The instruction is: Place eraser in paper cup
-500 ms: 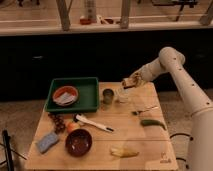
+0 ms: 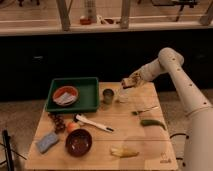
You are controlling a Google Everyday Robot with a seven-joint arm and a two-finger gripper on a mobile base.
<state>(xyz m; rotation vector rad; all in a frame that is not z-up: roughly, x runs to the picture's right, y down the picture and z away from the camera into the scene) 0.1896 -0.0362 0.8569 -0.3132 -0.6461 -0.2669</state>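
— What takes up the most room?

— The wooden surface (image 2: 131,136), and the white arm (image 2: 172,64) reaching in from the right over its far edge. Then the green tray (image 2: 94,97) at the far left, with a red dish (image 2: 65,95) inside it.

— Nearer the front?

— A dark red bowl (image 2: 79,142), a blue-grey sponge (image 2: 47,142) to its left, and a banana (image 2: 124,151) to its right. A white-handled brush (image 2: 93,123) lies slantwise in the middle, and a green pepper (image 2: 152,123) lies towards the right.

— And the cups?

— The metal cup (image 2: 108,96) stands upright just beside the tray. The paper cup (image 2: 122,95), pale and upright, is just right of it, close but apart.

— Where is the gripper?

— The gripper (image 2: 128,83) hangs just above the paper cup, near its right side, pointing left and down.

— How do the jaws stand?

— I cannot tell; they blur into one tan and dark patch.

— The eraser?

— There is only a dark fleck at the gripper's tip, which may be it. I cannot make out its long axis or which way it points.
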